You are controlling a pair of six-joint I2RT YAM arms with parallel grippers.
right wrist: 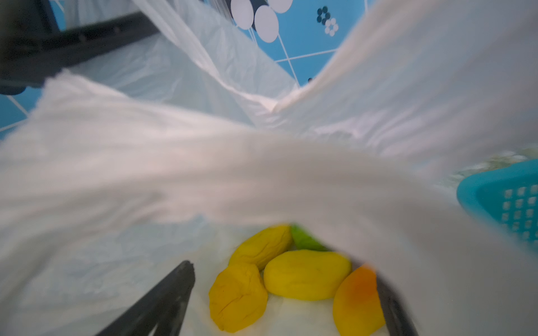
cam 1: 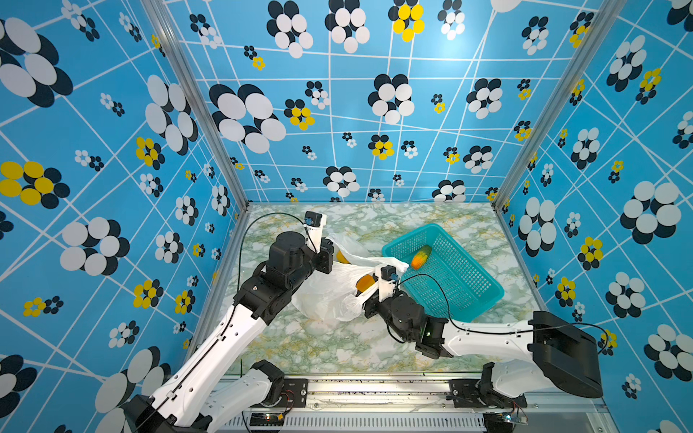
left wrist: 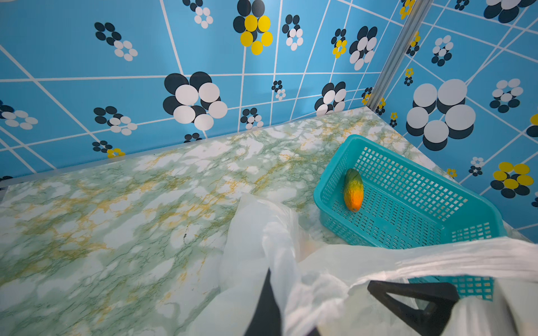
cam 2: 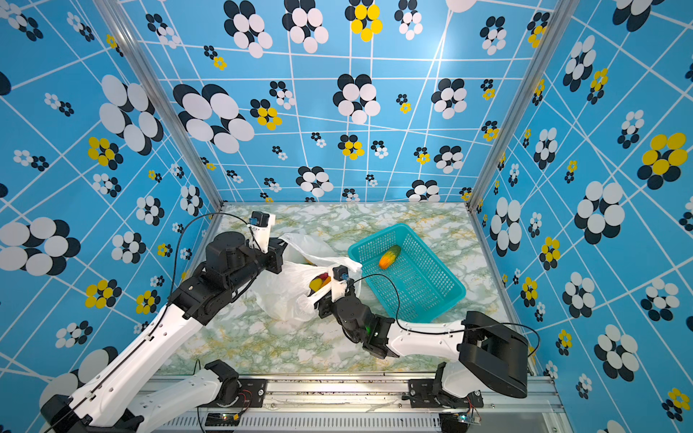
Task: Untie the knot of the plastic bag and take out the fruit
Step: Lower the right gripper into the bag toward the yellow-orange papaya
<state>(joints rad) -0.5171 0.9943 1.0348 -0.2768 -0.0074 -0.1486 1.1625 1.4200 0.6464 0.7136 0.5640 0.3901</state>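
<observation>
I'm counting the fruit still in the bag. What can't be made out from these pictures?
- Fruit inside the thin, crinkly white plastic bag: the right wrist view shows a few yellow toy fruits beneath a blurred fold of film, and both top views show only slivers. No count is possible.
- Left hand: in the left wrist view, bag film drapes its black fingers and the picture's edge cuts them off.

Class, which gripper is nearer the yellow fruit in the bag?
Right. The right gripper is open inside the bag, fingers flanking the yellow fruit; the left gripper pinches the bag's edge.
</observation>
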